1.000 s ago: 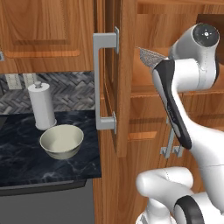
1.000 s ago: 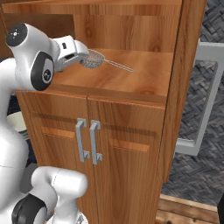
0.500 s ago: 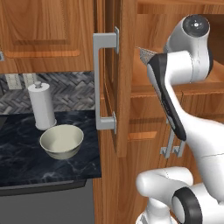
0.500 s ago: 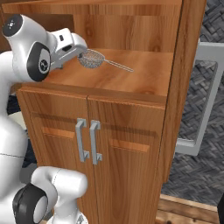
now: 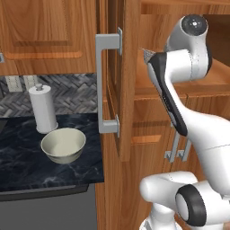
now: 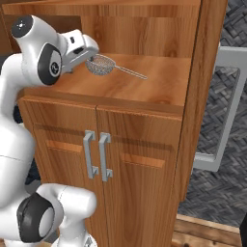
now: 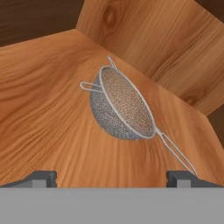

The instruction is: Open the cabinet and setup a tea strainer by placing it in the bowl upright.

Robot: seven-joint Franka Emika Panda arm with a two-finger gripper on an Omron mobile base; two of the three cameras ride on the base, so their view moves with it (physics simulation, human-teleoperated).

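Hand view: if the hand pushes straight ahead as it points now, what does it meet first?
Most likely the tea strainer, lying centred ahead of the open hand on the cabinet shelf; depth is unclear.

The white arm rises from the base, bends at the elbow and reaches forward at shelf height. The wrist turns the hand downward and a little sideways. The gripper (image 7: 112, 177) has its two dark fingertips (image 7: 41, 177) spread wide apart, and nothing is held between them. The hand hangs in the air.
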